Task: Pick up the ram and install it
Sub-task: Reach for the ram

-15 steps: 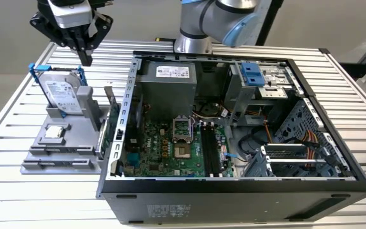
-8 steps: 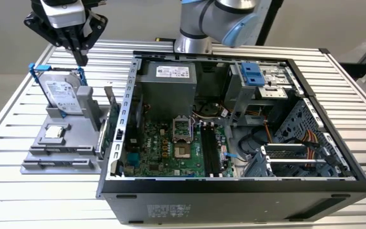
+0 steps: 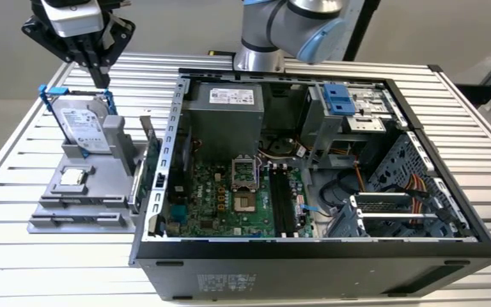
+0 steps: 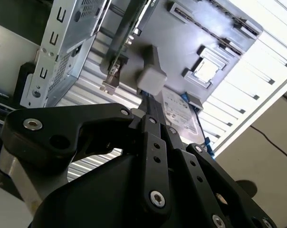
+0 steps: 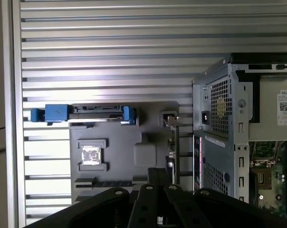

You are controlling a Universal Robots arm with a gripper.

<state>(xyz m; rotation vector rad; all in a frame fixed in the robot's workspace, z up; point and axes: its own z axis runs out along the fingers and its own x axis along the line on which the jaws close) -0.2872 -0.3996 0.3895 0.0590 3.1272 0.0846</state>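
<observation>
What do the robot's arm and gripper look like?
The arm is a silver-grey tube with a light blue cap at its joint. The gripper has a white and grey body and black linked fingers, joined by small silver pins.

The arm [image 3: 293, 25] is built of silver-grey tubes, and its joints are capped in light blue. The gripper [image 3: 100, 78] is topped by a white and grey housing [image 3: 71, 19]. Its linkages [image 4: 153, 156] are moulded in matt black, and round silver pins [image 4: 156, 199] are set at the pivots in the second wrist view.
</observation>
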